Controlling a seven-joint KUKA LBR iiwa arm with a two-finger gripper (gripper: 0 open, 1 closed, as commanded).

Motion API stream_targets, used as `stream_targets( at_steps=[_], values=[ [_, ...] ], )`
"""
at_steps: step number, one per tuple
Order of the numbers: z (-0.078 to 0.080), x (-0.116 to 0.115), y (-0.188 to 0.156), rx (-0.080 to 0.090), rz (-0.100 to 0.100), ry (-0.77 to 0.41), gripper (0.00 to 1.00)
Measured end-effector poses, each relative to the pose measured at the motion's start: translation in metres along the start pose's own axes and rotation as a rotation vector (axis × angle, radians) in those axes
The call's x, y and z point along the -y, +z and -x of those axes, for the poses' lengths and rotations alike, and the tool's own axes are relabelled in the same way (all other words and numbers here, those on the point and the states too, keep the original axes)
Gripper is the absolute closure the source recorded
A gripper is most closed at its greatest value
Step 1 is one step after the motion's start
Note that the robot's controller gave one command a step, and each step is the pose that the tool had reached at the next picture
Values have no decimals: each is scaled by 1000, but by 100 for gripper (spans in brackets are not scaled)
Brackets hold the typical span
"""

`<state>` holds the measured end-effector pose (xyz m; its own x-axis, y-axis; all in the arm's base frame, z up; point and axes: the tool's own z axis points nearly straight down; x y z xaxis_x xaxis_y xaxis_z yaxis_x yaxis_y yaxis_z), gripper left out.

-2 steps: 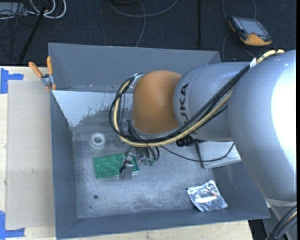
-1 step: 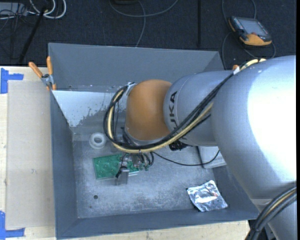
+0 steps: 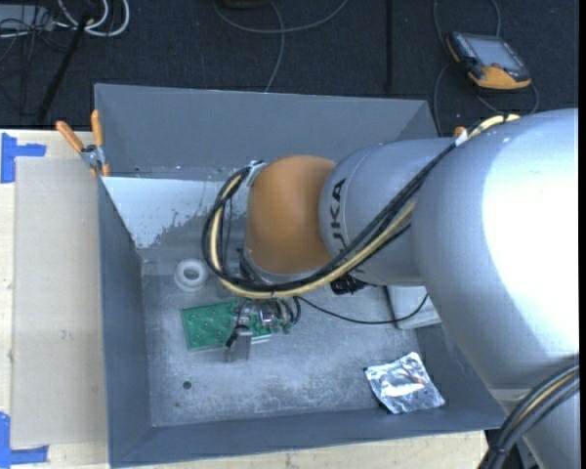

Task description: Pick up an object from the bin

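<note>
My gripper [image 3: 240, 344] is low in the bin's middle, under the arm's orange cover, at the right edge of a flat green circuit board [image 3: 205, 325]. The board lies on the bin floor, and its right part is hidden beneath the gripper. Whether the gripper touches or grips the board cannot be made out. A small white ring [image 3: 189, 275] like a tape roll lies just behind the board, to the gripper's upper left.
A crumpled silver foil packet [image 3: 403, 383] lies near the front right corner. A flat white thing [image 3: 411, 307] sits at the right side, mostly covered by the arm. The arm spans the bin's right half; bare floor lies front left.
</note>
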<state>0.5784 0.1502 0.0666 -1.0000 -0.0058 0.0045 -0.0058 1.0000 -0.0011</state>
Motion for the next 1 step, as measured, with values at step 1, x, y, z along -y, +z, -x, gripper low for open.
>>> stream_targets(
  at_steps=[1],
  values=[
    [1,0,-1,1,1,1,100]
  ],
)
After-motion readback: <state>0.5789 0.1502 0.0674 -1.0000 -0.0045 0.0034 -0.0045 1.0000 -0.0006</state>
